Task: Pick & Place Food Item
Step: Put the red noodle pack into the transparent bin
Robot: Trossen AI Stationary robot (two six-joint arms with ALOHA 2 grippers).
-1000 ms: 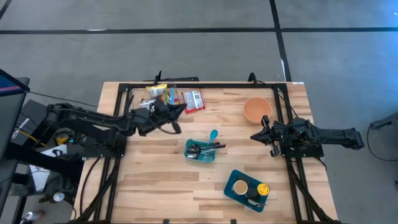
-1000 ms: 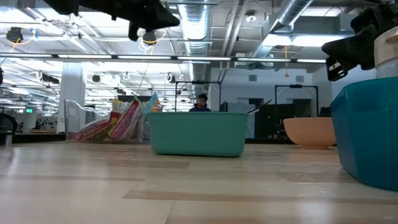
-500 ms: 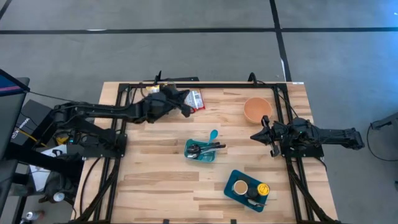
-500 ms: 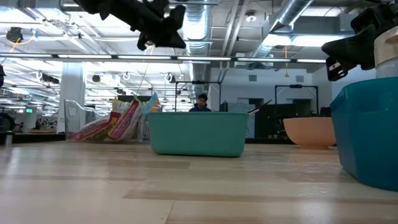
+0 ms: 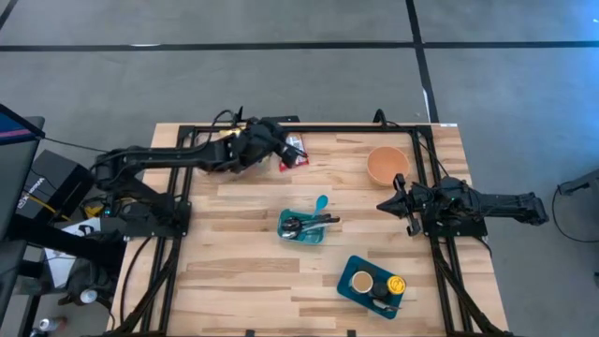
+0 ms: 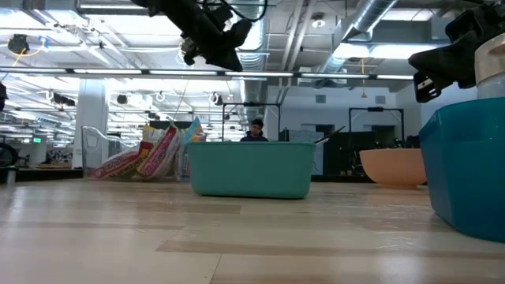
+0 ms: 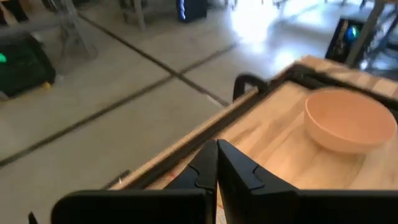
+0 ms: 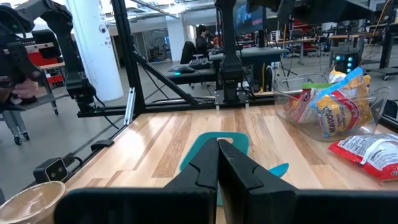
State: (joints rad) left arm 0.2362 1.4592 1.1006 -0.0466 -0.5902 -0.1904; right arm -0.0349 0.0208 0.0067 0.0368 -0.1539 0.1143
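The food items are snack packets at the table's far left. A red-and-white packet (image 5: 293, 153) lies flat on the wood. Others stand in a clear container (image 8: 323, 102), showing in the low view as a leaning bunch (image 6: 150, 154). My left gripper (image 5: 281, 140) hangs shut, high above the table beside those packets, and it holds nothing (image 7: 216, 171). In the low view it is up near the top (image 6: 217, 43). My right gripper (image 5: 380, 204) waits shut at the table's right side, pointing level toward the middle (image 8: 217, 158).
A peach bowl (image 5: 387, 165) stands at the far right. A teal bin (image 5: 302, 226) with utensils sits mid-table. A teal tray (image 5: 372, 281) with a cup stands near the front right. A black frame (image 5: 309, 128) runs along the far edge.
My left gripper has swung toward the far edge and a little right. It ends above the snack packets. It has sunk slightly and tipped from pointing steeply down to nearly level. It stays shut.
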